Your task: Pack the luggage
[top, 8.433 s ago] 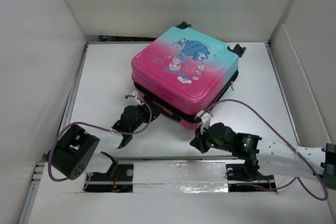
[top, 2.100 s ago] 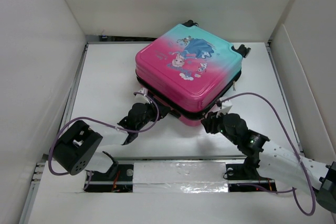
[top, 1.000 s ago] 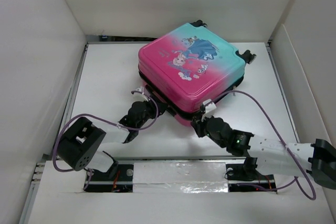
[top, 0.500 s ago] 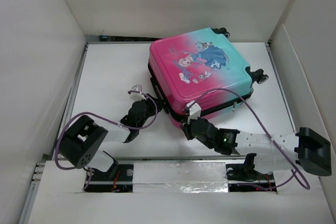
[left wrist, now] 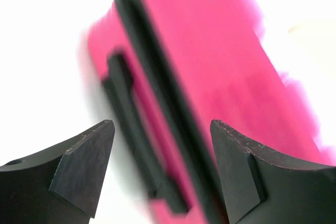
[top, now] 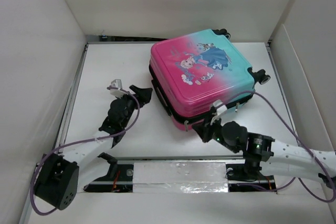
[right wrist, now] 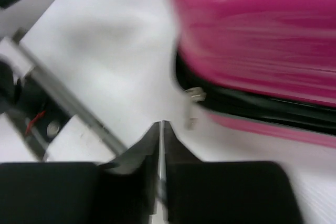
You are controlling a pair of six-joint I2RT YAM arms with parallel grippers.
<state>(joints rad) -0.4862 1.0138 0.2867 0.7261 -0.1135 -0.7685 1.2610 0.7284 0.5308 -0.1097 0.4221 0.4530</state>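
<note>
The luggage (top: 205,74) is a closed pink-to-teal suitcase with a cartoon print, lying flat at the back right of the white table. My left gripper (top: 143,94) is open and empty, just left of its pink end, apart from it. In the left wrist view the open gripper (left wrist: 161,125) frames the pink side of the luggage (left wrist: 210,40) with its black zipper band and side handle (left wrist: 131,129). My right gripper (top: 202,131) is shut and empty at the near pink corner. In the right wrist view this gripper (right wrist: 162,125) sits just below the luggage (right wrist: 252,24), beside a metal zipper pull (right wrist: 191,107).
White enclosure walls stand at the left, back and right. A slanted white panel (top: 296,82) leans at the right. A metal rail (top: 178,158) runs along the near edge and shows in the right wrist view (right wrist: 68,108). The black wheels (top: 260,75) point right.
Over the earlier frames the luggage turned and slid to the right. My left gripper has drawn back to the left, off the luggage. My right gripper moved up.
</note>
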